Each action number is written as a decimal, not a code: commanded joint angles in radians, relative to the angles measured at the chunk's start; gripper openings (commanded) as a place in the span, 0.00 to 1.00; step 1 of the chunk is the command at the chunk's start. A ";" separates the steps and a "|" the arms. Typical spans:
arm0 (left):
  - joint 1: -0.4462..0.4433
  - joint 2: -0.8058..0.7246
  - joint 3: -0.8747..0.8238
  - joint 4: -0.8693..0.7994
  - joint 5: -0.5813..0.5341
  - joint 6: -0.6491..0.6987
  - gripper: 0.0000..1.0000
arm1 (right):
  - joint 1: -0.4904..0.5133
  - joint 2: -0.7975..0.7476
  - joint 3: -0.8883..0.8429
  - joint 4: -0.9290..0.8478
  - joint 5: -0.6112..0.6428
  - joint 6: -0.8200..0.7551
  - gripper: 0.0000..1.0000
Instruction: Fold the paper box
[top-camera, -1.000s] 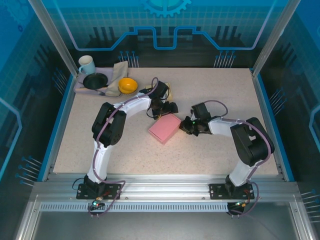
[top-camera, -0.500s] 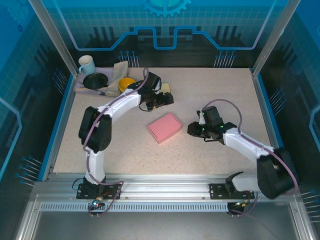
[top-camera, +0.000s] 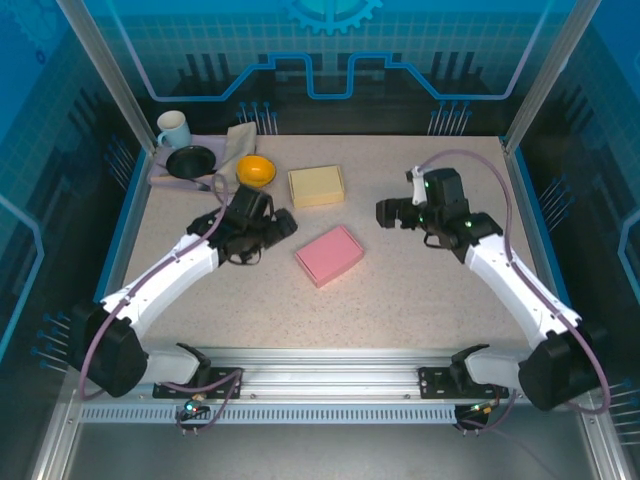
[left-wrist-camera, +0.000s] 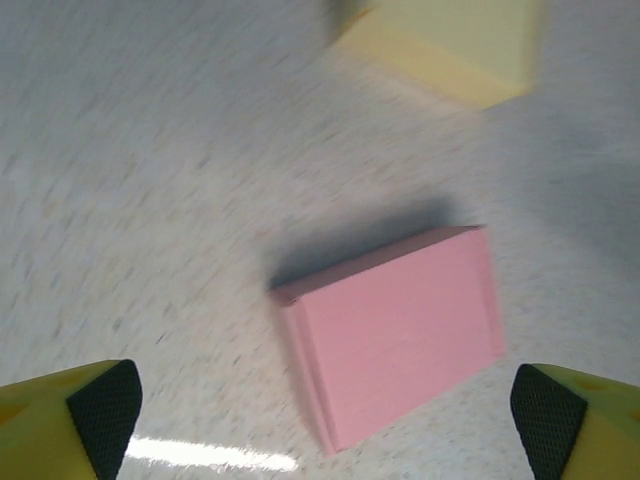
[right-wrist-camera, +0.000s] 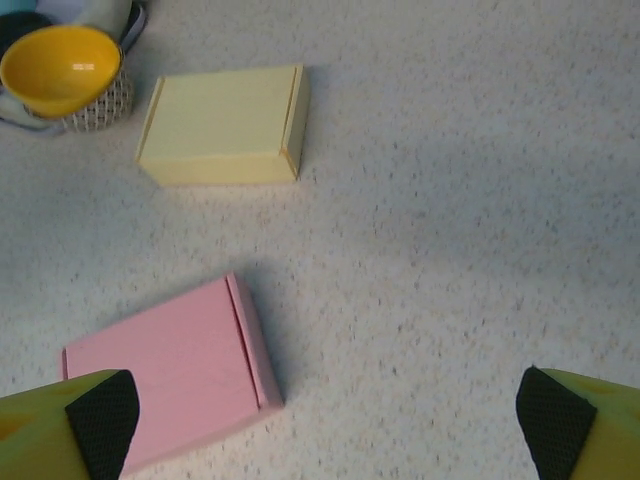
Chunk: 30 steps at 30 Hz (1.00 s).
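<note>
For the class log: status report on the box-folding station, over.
Left tool open, empty. Right tool open, empty. Pink box closed, flat on table between them. Yellow box beyond, not touching it.

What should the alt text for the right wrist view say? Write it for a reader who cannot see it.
A closed pink box lies flat on a speckled table, with a closed yellow box beyond it and a yellow bowl at the top left. The right hand hangs open above, holding nothing.
</note>
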<state>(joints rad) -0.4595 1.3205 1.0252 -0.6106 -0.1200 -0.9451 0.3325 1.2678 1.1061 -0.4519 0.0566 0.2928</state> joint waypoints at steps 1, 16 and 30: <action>-0.023 -0.029 -0.118 -0.027 0.043 -0.259 0.99 | -0.039 0.092 0.140 -0.094 -0.051 -0.013 1.00; -0.179 0.168 -0.150 0.278 0.046 -0.461 0.88 | -0.036 0.439 0.245 -0.110 -0.534 -0.132 0.76; -0.178 0.292 -0.145 0.430 0.011 -0.431 0.73 | 0.065 0.618 0.219 -0.110 -0.396 -0.229 0.65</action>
<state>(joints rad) -0.6334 1.5890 0.8585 -0.2165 -0.0834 -1.3884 0.3885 1.8626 1.3296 -0.5423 -0.3870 0.0917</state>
